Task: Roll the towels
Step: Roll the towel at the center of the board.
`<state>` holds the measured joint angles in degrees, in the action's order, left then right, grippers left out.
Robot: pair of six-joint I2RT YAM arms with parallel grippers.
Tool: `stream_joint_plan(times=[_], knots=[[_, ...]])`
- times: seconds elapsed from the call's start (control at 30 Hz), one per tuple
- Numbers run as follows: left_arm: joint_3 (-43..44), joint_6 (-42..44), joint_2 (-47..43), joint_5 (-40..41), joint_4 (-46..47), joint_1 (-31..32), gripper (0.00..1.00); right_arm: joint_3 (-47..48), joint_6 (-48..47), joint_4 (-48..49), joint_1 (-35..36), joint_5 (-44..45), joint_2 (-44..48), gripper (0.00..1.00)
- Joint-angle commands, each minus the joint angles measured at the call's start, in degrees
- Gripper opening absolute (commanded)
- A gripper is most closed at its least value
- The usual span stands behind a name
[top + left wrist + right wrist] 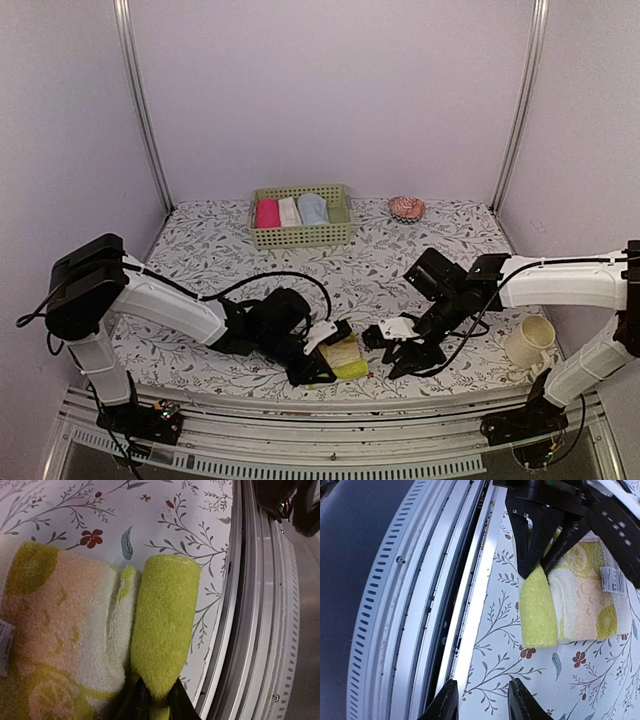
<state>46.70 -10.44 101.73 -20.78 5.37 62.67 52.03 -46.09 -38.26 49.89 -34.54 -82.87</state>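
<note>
From above, the yellow-green towel (346, 358) lies in the lower middle of the frame, close to the front edge of the desk (200, 250), just above the metal rail (330, 440). The left gripper (322, 370) is at the towel's lower left side, and the right gripper (398, 358) hangs just to the towel's right, apart from it. Toward the upper middle, well apart from both arms, a basket (300, 237) holds a pink roll (267, 213), a cream-white roll (289, 211) and the light blue towel (313, 209) side by side. A cup (530, 342) stands near the right edge, and wide bare desk separates the basket from the grippers. In the left wrist view the left gripper (157, 697) is clamped on the plain rolled edge of the yellow-green towel (75, 630); a narrow strip of desk (150, 520) separates that edge from the rail (250, 605) at the right. In the right wrist view the right gripper (482, 702) stands apart at the bottom with nothing in it, over the desk (505, 645) border beside the rail (435, 580). The yellow-green towel (575, 600) lies at the upper right with a label (610, 580) showing, pinched by the left gripper (540, 567).
</note>
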Motion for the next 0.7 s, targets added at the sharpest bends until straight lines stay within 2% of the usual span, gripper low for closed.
stream_joint_plan(times=[0.0,0.13,0.43,0.5,0.57,0.63,0.67], knots=[[3.0,-4.63,4.93,-11.32,-4.07,-2.31,0.11,-1.04,1.3,11.52,5.38,13.41,-1.17,0.37],[5.82,-5.22,7.27,-13.08,-6.85,-3.45,0.11,0.15,2.37,16.15,8.99,18.79,-4.92,0.38],[6.65,-6.56,8.48,-14.08,-8.24,-5.11,0.11,1.56,2.53,21.39,13.28,23.46,-14.29,0.38],[6.67,-6.67,8.41,-13.96,-8.27,-5.3,0.12,1.12,2.3,21.89,13.24,23.36,-15.5,0.33],[6.6,-6.68,8.15,-13.72,-8.35,-5.49,0.13,1.23,2.06,21.11,13.25,22.38,-16.3,0.22],[6.23,-6.54,7.16,-12.94,-8.27,-5.78,0.19,1.71,2.05,19.57,13.14,20.76,-16.95,0.11],[5.91,-6.34,6.22,-12.21,-8.27,-5.85,0.23,2.1,2.29,18.65,12.88,19.56,-17.29,0.09]])
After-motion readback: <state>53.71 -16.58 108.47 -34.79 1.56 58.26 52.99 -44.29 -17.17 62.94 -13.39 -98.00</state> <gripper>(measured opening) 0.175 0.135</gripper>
